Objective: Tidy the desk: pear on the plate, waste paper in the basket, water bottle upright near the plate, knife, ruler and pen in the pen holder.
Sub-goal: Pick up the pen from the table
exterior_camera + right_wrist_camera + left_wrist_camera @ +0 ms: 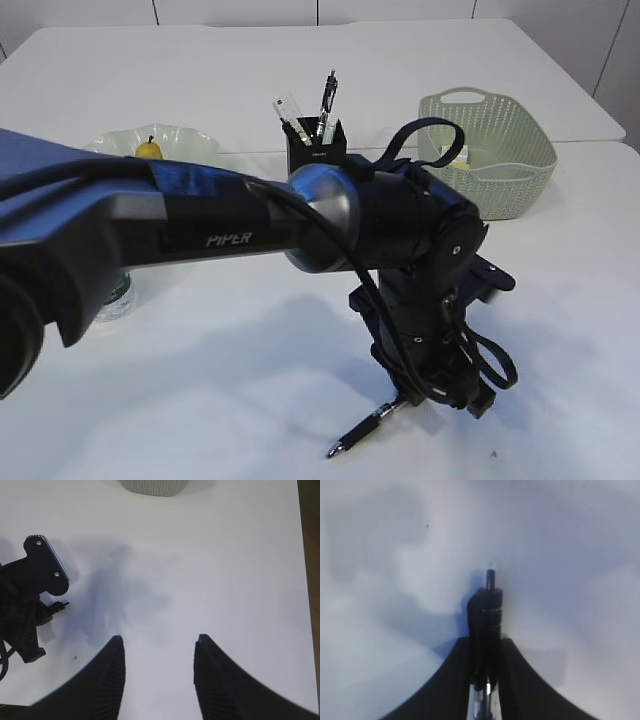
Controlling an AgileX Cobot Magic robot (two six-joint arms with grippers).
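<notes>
My left gripper (412,393) reaches across to the front right of the white table and is shut on a black pen (362,432), which slants down with its tip near the table. In the left wrist view the pen (487,611) sticks out between the closed jaws (487,650). The black pen holder (318,147) stands at the back with a clear ruler (287,108) and another pen (328,93) in it. The yellow pear (150,150) lies on the pale plate (195,140). My right gripper (157,641) is open and empty over bare table.
The green basket (500,160) stands at the back right, with something pale inside; its base shows in the right wrist view (152,486). A water bottle (115,297) stands at the left, mostly hidden behind my left arm. The left gripper's body (30,600) shows in the right wrist view.
</notes>
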